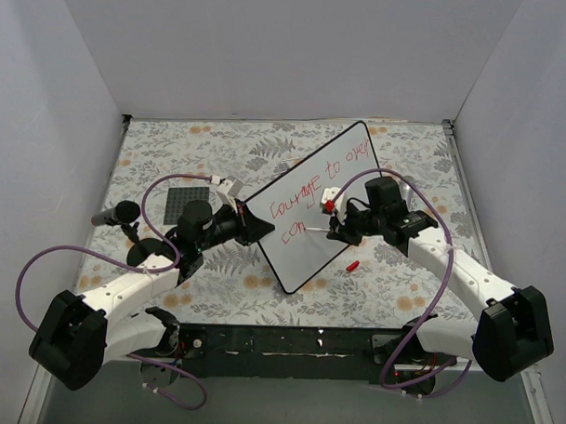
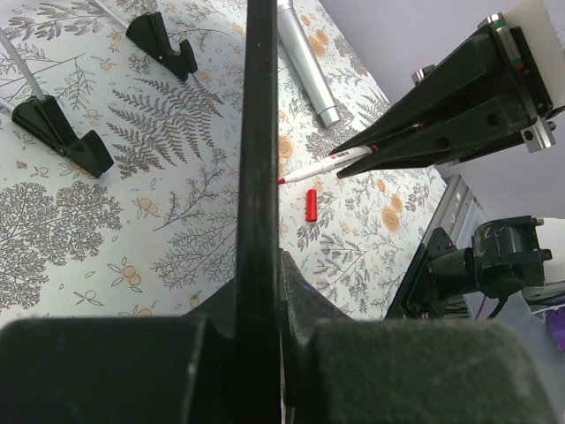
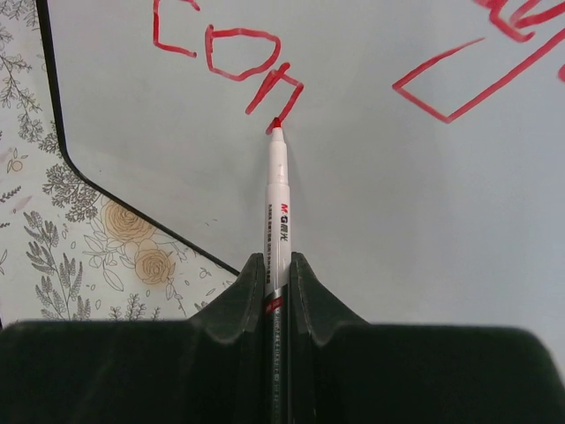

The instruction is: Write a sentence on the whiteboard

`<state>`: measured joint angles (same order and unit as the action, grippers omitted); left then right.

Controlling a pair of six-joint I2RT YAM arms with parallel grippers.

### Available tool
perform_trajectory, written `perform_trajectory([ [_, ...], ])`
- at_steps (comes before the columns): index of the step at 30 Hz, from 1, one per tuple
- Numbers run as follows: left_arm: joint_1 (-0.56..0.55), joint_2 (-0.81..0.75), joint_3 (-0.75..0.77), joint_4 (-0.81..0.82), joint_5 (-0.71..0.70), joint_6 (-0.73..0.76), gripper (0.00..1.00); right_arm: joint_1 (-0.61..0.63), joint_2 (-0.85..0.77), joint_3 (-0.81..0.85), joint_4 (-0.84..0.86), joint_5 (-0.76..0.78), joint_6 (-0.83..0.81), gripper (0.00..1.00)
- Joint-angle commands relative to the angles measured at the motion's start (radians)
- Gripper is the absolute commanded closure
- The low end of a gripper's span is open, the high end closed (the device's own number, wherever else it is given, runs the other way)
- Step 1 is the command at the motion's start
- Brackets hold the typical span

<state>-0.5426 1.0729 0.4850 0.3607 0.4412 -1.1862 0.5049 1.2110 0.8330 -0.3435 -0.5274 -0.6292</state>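
Right gripper up close, jaws pinched narrow on the marker, red tip against the whiteboard at the last stroke of "com", second line of the sentence. Left gripper is clamped hard on the board's black rim. Board is held skewed above the floral table, red cap lying just beside its near edge.

The whiteboard carries the sentence in red handwriting. The top line looks like "courage to over", and the second line only reads "con" plus a half-done stroke. The marker barrel says "M&G", followed by tiny characters too small to read.
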Motion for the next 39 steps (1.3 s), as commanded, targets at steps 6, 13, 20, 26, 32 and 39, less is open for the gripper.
perform_trajectory([
  [6, -0.003, -0.010, 0.027, 0.024, 0.016, 0.030, 1.00, -0.003, 0.022, 0.101, 0.041, 0.020, 0.026, 0.99],
  [13, -0.003, -0.013, 0.024, 0.024, 0.014, 0.031, 1.00, -0.014, 0.013, 0.095, 0.055, 0.043, 0.037, 0.99],
  [20, -0.003, -0.021, 0.024, 0.017, 0.011, 0.036, 1.00, -0.031, -0.001, 0.074, 0.043, 0.043, 0.019, 0.99],
  [26, -0.003, -0.019, 0.023, 0.020, 0.011, 0.036, 1.00, -0.029, -0.005, 0.031, 0.015, 0.023, -0.004, 0.99],
  [32, -0.003, -0.018, 0.020, 0.020, 0.013, 0.036, 1.00, -0.029, -0.010, 0.008, -0.011, 0.021, -0.029, 0.99],
  [39, -0.003, -0.014, 0.023, 0.023, 0.014, 0.033, 1.00, -0.039, -0.033, 0.041, 0.012, 0.012, -0.006, 0.99],
])
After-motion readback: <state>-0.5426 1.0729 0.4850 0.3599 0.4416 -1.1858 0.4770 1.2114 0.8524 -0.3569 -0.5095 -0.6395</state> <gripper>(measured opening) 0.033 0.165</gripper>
